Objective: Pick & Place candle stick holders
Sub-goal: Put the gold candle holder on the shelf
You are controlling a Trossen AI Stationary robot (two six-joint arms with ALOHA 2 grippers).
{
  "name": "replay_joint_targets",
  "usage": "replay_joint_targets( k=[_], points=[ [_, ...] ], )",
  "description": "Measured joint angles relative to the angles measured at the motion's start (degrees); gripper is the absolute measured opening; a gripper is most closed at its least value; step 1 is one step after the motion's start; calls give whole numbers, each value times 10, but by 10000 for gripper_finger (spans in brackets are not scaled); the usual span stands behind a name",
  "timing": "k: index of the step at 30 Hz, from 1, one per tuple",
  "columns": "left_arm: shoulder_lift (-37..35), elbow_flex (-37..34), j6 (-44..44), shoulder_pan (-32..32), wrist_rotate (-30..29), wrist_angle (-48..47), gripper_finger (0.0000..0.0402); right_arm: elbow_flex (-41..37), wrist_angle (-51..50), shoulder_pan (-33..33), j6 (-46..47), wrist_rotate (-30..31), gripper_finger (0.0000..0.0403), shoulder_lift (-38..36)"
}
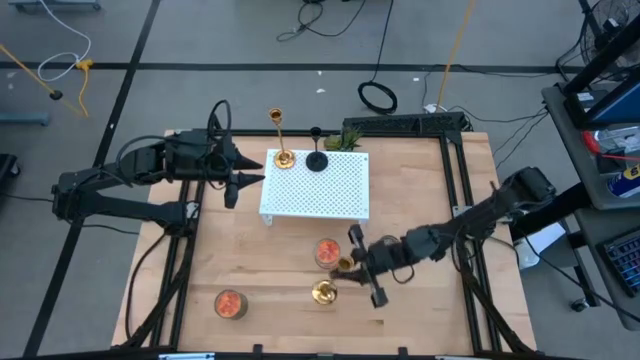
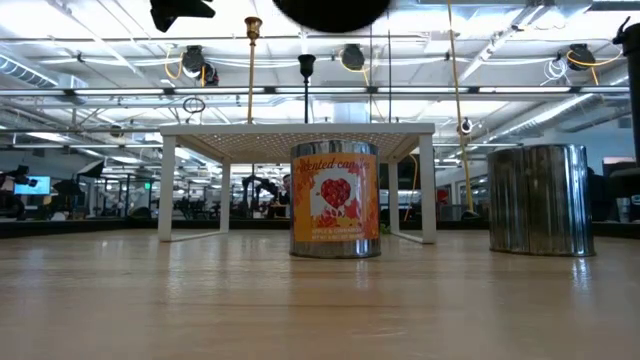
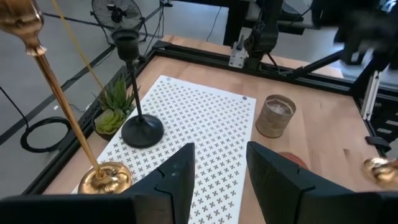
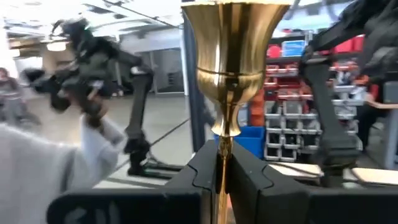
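Note:
A gold candlestick (image 1: 282, 155) and a shorter black one (image 1: 316, 160) stand on their round bases at the far edge of a white perforated shelf (image 1: 330, 195). Both also show in the left wrist view, gold (image 3: 68, 124) and black (image 3: 138, 112). My left gripper (image 1: 240, 182) is open and empty by the shelf's left edge; in its wrist view (image 3: 219, 180) the fingers hover over the shelf top. My right gripper (image 1: 352, 265) is near the table's front, shut on a second gold candlestick (image 1: 330, 282). My right gripper pinches the gold candlestick's thin stem (image 4: 222, 165) between its two fingers, a short way below the cup (image 4: 236, 43). The fingers come roughly level from the table's right and lie across the stem. The round base (image 1: 323, 292) is toward the near edge; whether it touches the table, I cannot tell.
An orange candle jar (image 1: 327, 252) stands just beyond the held candlestick, in front of the shelf (image 2: 335, 200). Another orange candle (image 1: 230, 304) sits near the front left. A silvery tin (image 2: 540, 200) shows at the right in the low view. A small green plant (image 1: 345, 140) sits behind the shelf.

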Motion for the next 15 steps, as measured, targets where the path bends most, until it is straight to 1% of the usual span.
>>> replay_joint_targets(
  k=[4,6,9,12,15],
  points=[
    [0,0,6,0,0,-16,152,56,-150,-50,-22,5,12,-47],
    [0,0,5,0,0,-22,152,74,-200,-79,-28,31,10,-65],
    [0,0,6,0,0,-33,152,82,-248,-126,-43,63,10,-100],
    [0,0,8,0,0,-41,152,83,-287,-182,-45,75,10,-135],
    [0,0,9,0,0,-41,152,83,-322,-239,-55,89,10,-155]
  ],
)
